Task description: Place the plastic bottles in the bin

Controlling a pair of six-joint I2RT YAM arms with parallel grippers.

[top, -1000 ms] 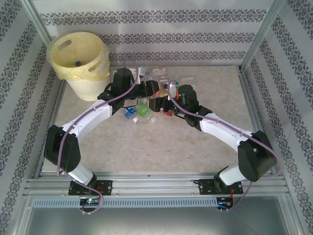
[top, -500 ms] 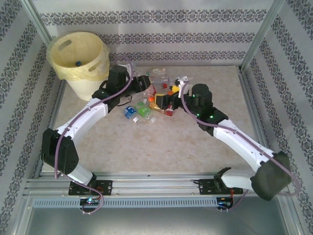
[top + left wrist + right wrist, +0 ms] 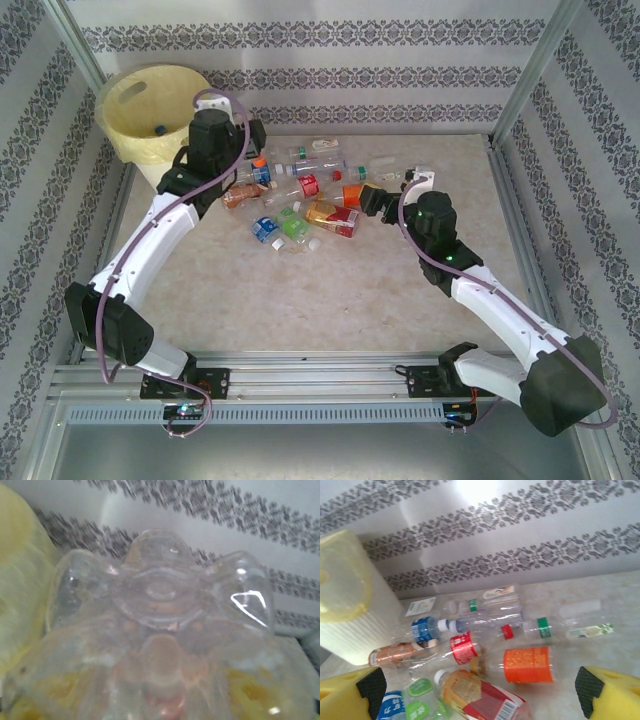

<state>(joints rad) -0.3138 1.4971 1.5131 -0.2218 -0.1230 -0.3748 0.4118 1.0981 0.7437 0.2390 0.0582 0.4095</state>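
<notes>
Several plastic bottles (image 3: 300,195) lie in a pile on the table, with red, orange, blue and green labels. My left gripper (image 3: 248,128) is raised beside the bin (image 3: 112,100), shut on a clear plastic bottle (image 3: 160,625) whose base fills the left wrist view with the yellow fingertips showing through. The bin's yellow liner (image 3: 20,580) shows just left of that bottle. My right gripper (image 3: 375,196) stands open at the pile's right edge. Between its yellow fingertips (image 3: 350,695) lie an orange-labelled bottle (image 3: 527,664) and a yellow-and-red one (image 3: 475,695), neither held.
The cream bin (image 3: 345,605) stands at the far left corner, with something small and blue (image 3: 158,128) inside. Patterned walls close the back and sides. Metal frame posts (image 3: 535,70) rise at the corners. Bare tabletop (image 3: 330,300) lies in front of the pile.
My left arm has swung left and up from the pile to the bin with the clear bottle. My right arm has drawn back rightwards from the pile, its jaws wider.
</notes>
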